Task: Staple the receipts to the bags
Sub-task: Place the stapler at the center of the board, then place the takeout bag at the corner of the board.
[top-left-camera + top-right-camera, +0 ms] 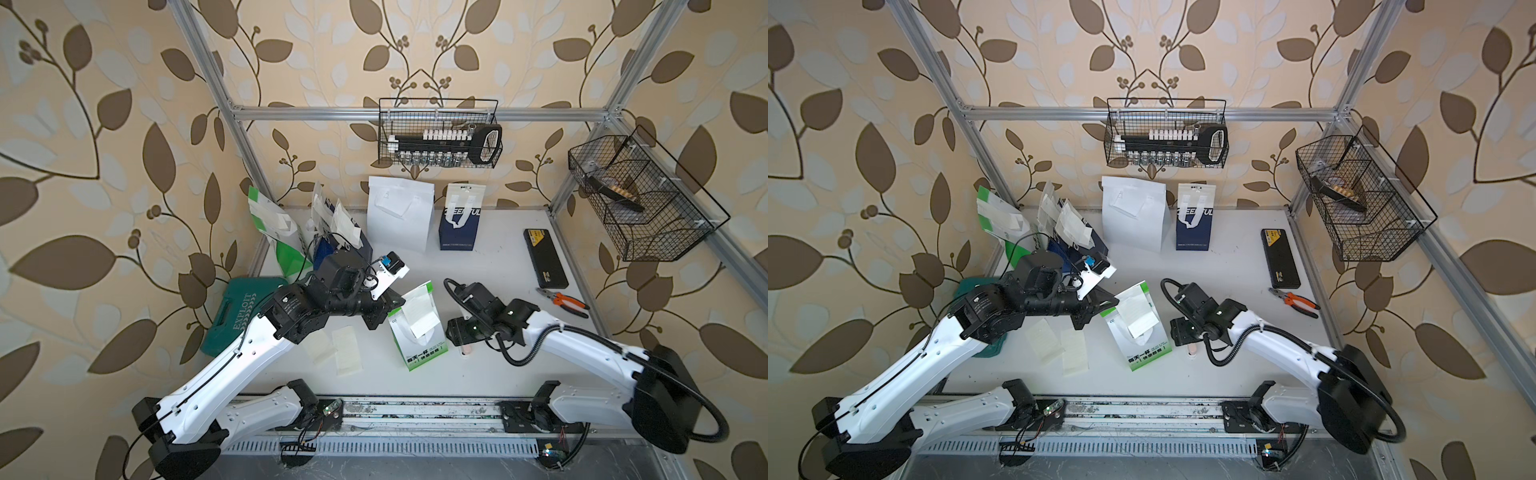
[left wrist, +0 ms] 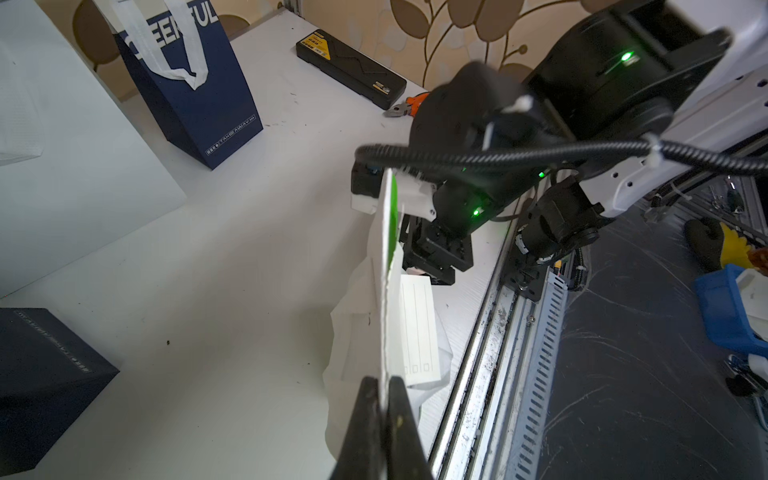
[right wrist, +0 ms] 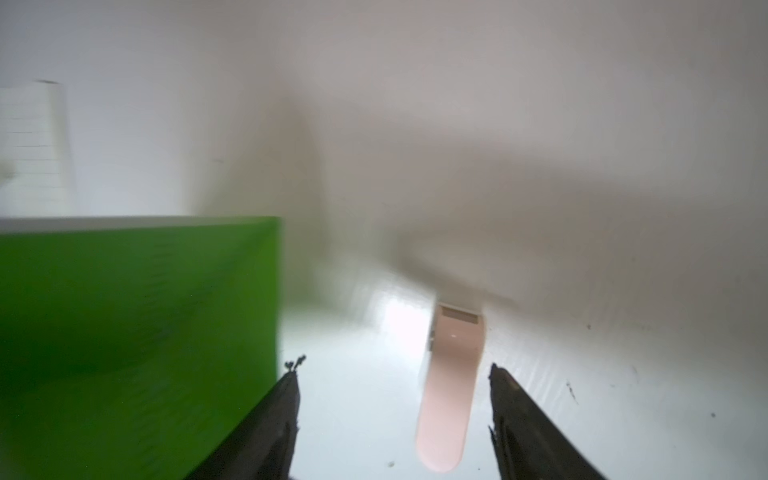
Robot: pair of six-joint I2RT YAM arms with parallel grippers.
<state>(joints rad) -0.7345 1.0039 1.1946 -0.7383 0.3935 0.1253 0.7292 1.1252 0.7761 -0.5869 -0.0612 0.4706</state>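
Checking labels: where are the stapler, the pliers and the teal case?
Stapler point(image 3: 451, 374): right wrist view, pink body.
Pliers point(image 1: 567, 300): in a top view, orange handle.
Teal case point(image 1: 232, 307): in a top view, lid.

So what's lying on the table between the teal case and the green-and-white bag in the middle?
Two loose receipts lie flat beside the green-and-white bag, side by side; both top views show them.

receipts point(image 1: 348, 351) left of bag point(image 1: 426, 352), pliers point(image 1: 563, 302) before case point(image 1: 545, 258)
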